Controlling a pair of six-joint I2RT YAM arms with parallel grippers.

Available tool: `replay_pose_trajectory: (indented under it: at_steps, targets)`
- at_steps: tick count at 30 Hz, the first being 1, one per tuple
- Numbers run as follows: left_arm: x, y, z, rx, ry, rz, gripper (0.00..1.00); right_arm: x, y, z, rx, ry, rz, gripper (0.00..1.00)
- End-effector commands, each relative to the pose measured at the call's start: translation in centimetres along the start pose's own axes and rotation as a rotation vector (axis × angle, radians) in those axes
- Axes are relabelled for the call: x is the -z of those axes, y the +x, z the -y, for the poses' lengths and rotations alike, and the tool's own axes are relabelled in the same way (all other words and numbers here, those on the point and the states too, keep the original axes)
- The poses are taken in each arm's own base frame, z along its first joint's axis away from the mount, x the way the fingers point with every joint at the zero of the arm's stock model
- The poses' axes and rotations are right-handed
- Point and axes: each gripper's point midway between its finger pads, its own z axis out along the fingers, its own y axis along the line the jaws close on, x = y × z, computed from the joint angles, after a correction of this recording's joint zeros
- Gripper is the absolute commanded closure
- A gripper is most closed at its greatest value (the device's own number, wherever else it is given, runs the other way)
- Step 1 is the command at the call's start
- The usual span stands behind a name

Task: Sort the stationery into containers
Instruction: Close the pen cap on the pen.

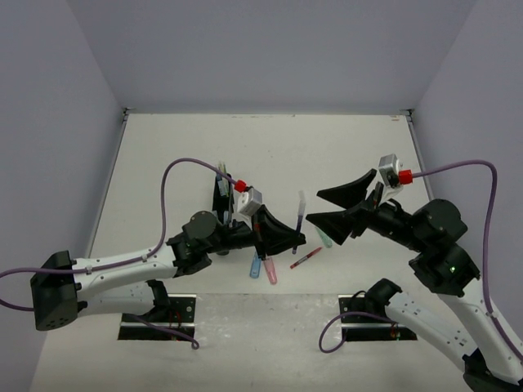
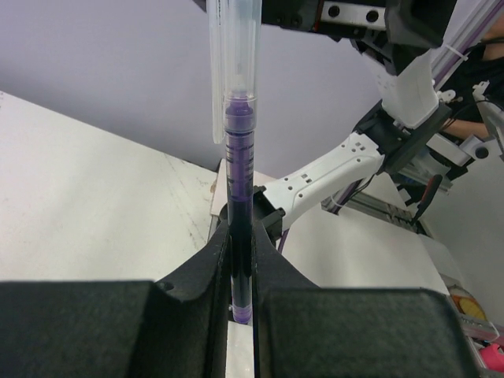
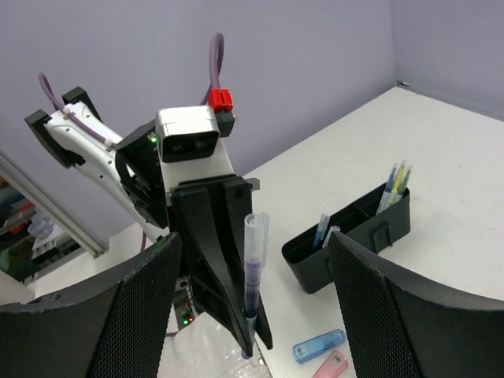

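Purple pen with a clear cap stands upright above the middle of the surface. Its long axis is close to vertical, cap end up and tail end down. The left gripper has its jaws closed tight on the lower barrel. The right gripper sits just beside the pen on its right, jaws spread wide and holding nothing. Below the pen, toward the near edge, lie a red pen, a green piece, a blue piece and a pink piece, all flat on the surface. To the left, behind the left wrist, the black organiser runs lengthwise from near to far, with blue and yellow-green pens upright in its compartments. Beyond both arms, open white surface reaches to the far edge and the far corners.
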Motion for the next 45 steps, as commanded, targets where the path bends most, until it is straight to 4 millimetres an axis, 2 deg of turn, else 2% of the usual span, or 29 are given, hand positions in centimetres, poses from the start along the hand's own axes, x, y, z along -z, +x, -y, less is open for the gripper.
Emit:
replay_pose_trajectory:
  at_steps: [1, 5, 11, 18, 19, 21, 25, 28, 34, 38, 40, 42, 45]
  targets:
    - [-0.6, -1.1, 0.8, -0.04, 0.039, 0.011, 1.0, -0.8, -0.4, 0.5, 0.03, 0.018, -0.027, 0.28]
    - [-0.7, -1.0, 0.6, -0.049, 0.031, 0.003, 1.0, -1.4, -0.2, 0.4, 0.024, 0.001, -0.049, 0.36]
    - [-0.7, -0.7, 0.0, -0.053, 0.003, -0.009, 1.0, -2.0, 0.7, 0.4, 0.008, -0.028, -0.079, 0.55]
    - [-0.8, -0.6, -0.7, -0.047, -0.032, -0.013, 1.0, -2.1, 1.7, 0.4, -0.008, -0.047, -0.099, 0.66]
    - [-0.8, -0.6, -0.8, -0.047, -0.036, -0.013, 1.0, -2.1, 1.9, 0.5, -0.011, -0.048, -0.103, 0.67]
    - [-0.9, -0.6, -0.9, -0.047, -0.039, -0.011, 1.0, -2.1, 2.3, 0.6, -0.018, -0.047, -0.108, 0.61]
    - [-0.9, -0.8, -0.9, -0.048, -0.042, -0.007, 1.0, -2.0, 2.8, 0.7, -0.026, -0.051, -0.111, 0.62]
    - [-1.0, -0.7, -1.0, -0.045, -0.045, -0.008, 1.0, -2.0, 3.0, 0.6, -0.027, -0.055, -0.114, 0.74]
    - [-1.1, -0.7, -1.0, -0.04, -0.047, -0.008, 1.0, -2.0, 3.0, 0.6, -0.027, -0.057, -0.117, 0.83]
    - [-1.0, -0.7, -1.0, -0.042, -0.045, -0.01, 1.0, -2.0, 3.1, 0.6, -0.025, -0.06, -0.12, 0.85]
    - [-1.0, -0.8, -1.0, -0.041, -0.048, -0.006, 1.0, -2.0, 3.2, 0.6, -0.024, -0.066, -0.122, 0.96]
    - [-0.9, -1.0, -0.9, -0.044, -0.05, 0.0, 1.0, -2.0, 3.4, 0.7, -0.029, -0.063, -0.128, 1.0]
    - [-0.9, -1.5, -0.9, -0.048, -0.056, 0.013, 1.0, -2.0, 3.8, 0.7, -0.03, -0.064, -0.134, 1.0]
